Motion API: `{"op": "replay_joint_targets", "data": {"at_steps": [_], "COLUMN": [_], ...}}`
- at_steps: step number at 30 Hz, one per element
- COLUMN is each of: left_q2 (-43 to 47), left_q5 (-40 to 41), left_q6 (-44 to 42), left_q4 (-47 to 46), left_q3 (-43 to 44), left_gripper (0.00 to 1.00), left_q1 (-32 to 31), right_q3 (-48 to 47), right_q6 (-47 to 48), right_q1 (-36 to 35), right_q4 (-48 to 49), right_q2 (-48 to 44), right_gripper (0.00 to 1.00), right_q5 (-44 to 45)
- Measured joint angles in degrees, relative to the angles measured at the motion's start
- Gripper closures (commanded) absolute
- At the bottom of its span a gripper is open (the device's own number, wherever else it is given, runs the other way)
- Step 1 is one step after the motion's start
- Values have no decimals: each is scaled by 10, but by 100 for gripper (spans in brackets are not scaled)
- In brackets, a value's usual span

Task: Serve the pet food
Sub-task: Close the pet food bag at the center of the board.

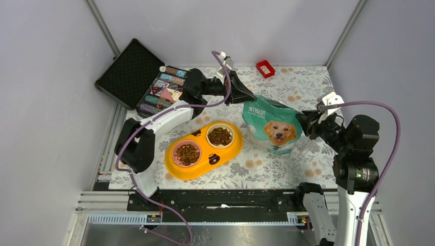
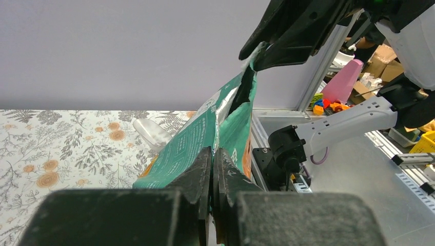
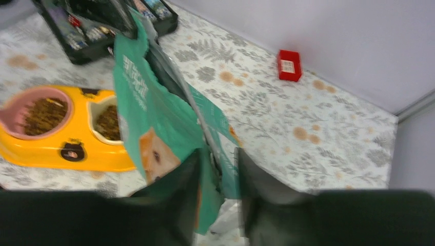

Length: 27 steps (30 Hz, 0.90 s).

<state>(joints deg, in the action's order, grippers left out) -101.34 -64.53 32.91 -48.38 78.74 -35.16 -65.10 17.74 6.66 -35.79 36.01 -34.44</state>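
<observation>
The bench (image 1: pixel 308 177), covered in a leaf-and-flower print, carries everything. The yellow feeder (image 1: pixel 205 168) sits left of its middle and serves as the marker here.

Behind the feeder and to its left lies an open black case (image 1: pixel 128 72), with rows of coloured chips in its lower half.

Just right of the feeder, the teal-and-white pouch (image 1: pixel 267 120) is tilted, its golden-retriever face turned up toward the overhead camera and its top torn open.

The left tool (image 2: pixel 212 156), beyond the feeder's far edge, is clenched on the pouch's upper left corner. Its fingers are pressed together on the teal film.

The right tool (image 3: pixel 218 154), on the pouch's side away from the feeder, has its jaws parted. The pouch's edge lies between them, with a gap showing beside one finger.

A small red box (image 1: pixel 265 68) rests well behind the feeder, near the back wall.

Dark-brown pet food (image 1: pixel 188 152) fills both of the feeder's bowls, one pink and one white.
</observation>
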Motion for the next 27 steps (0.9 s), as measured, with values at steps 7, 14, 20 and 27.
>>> {"op": "replay_joint_targets", "data": {"at_steps": [7, 14, 20, 27], "left_q2": [0, 0, 1, 2], "left_q5": [1, 8, 8, 11], "left_q6": [23, 17, 16, 15], "left_q4": [-10, -7, -6, -2], "left_q3": [-5, -5, -5, -5], "left_gripper": [100, 100, 100, 100], "left_q1": [11, 9, 8, 8], "right_q3": [-20, -21, -18, -18], "right_q6": [15, 13, -12, -30], "right_q1": [3, -4, -17, -54], "right_q4": [-20, -11, 34, 54], "right_q2": [4, 28, 69, 120], "right_gripper": [25, 23, 22, 36], "right_q5": [-75, -103, -119, -133]}}
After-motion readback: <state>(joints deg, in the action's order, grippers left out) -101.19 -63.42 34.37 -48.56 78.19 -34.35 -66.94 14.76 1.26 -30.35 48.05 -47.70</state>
